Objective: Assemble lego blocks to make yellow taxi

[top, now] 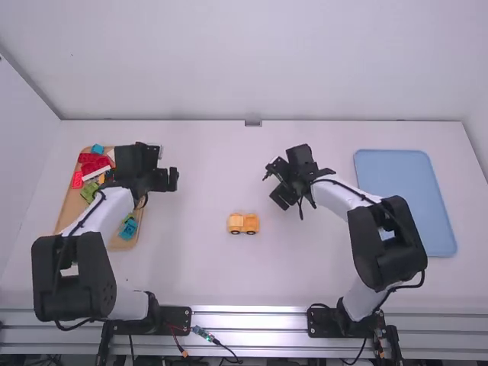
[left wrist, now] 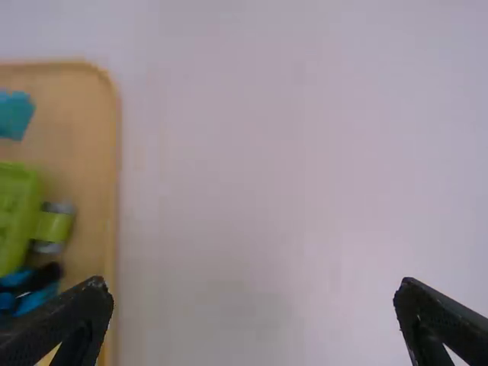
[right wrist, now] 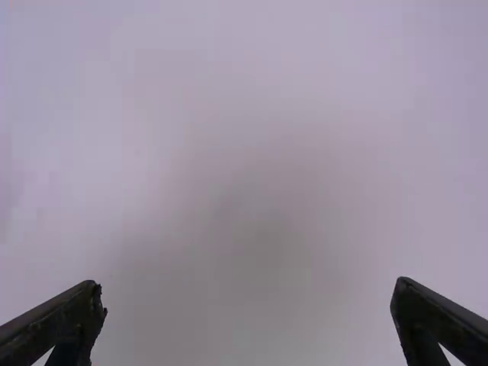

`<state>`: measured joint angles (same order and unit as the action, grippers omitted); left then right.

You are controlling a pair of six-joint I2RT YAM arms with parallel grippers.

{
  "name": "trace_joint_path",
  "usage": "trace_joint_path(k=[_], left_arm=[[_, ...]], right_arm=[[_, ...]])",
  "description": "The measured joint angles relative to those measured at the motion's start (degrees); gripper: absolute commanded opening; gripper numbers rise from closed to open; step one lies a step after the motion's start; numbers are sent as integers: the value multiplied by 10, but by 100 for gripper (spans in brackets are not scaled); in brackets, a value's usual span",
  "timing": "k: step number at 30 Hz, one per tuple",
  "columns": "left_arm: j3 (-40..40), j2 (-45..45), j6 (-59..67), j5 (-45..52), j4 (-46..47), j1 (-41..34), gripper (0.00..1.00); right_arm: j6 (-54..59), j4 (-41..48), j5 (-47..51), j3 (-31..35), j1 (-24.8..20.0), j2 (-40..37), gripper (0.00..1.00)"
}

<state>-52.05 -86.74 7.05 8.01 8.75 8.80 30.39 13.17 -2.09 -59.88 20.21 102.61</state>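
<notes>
Car of yellow-orange plastic blocks (top: 243, 223) on white surface (top: 297, 267). Left hand (top: 170, 180) wide, near tan tray (top: 72, 201) of coloured blocks. Right hand (top: 276, 184) wide, above surface.

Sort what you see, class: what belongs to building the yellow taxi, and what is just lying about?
For the taxi:
- orange-yellow vehicle
- left gripper, open
- right gripper, open

Probably lying about:
- red block
- green block
- blue tray

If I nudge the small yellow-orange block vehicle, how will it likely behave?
The block vehicle would probably roll, given the dark wheels under it. Its low, long build suggests little tipping. Being small, stacked toy blocks, it is likely light and stiff.
</notes>
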Motion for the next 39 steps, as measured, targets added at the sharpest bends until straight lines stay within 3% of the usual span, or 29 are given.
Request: trace_joint_path(k=[8,9,10,15,16,19,20,27,30,34,35,39], left_arm=[[-166,-69,-15,-67,164,46,99],[-182,-81,-12,-61,181,60,95],[-202,-100,-7,-53,201,80,86],[-249,-168,7,-49,233,140,82],[-253,-176,8,-48,238,146,82],[-267,-207,13,-46,262,162,99],[-268,-210,13,-45,264,162,98],[-268,-213,13,-34,266,158,71],[-268,-213,13,-25,265,158,70],[-268,-213,13,-5,256,158,59],[-268,-213,13,1,252,158,51],[-268,-213,16,10,256,158,46]], right_arm=[[-19,54,21,-40,-18,0,99],[-19,54,21,-40,-20,0,99],[-19,54,21,-40,-22,0,99],[-19,50,21,-40,-25,0,99],[-19,49,21,-40,-25,0,99],[-17,43,21,-40,-25,0,99],[-17,39,21,-40,-25,0,99],[-17,35,21,-40,-25,0,99],[-17,35,21,-40,-25,0,99],[-17,35,22,-40,-25,0,99],[-17,35,21,-40,-25,0,99],[-16,35,22,-40,-25,0,99]])
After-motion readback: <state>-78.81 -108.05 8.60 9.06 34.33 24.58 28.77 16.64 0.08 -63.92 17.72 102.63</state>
